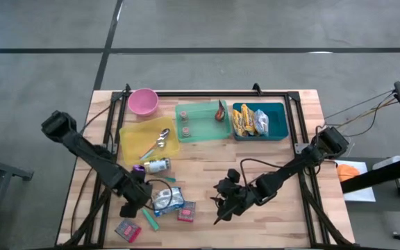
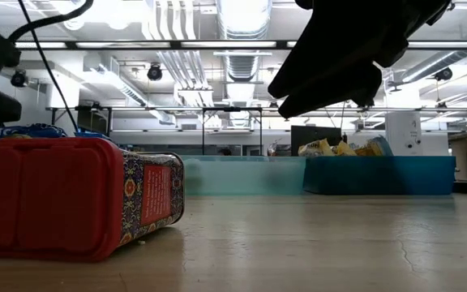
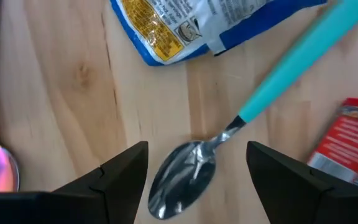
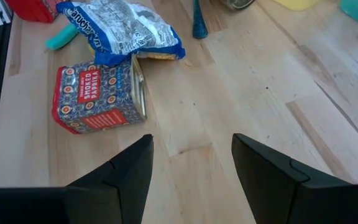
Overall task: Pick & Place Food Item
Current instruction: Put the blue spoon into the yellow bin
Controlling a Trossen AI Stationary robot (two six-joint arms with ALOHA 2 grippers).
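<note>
**Snack packet lying on the table between two open grippers**

The snack packet [image 1: 167, 200] is lying near the table's [image 1: 255, 149] front-left, beside a paprika tin [image 4: 98, 98]. The left gripper [image 3: 197, 180] is hovering with fingers spread over a teal-handled spoon [image 3: 185, 177], grasping nothing. The right gripper [image 4: 191, 171] is hanging apart mid-table, fingers parted and empty.

Lab or workshop: exposed ceiling ducts [image 2: 237, 16] (strip-lit), concrete floor [image 1: 255, 28].
</note>
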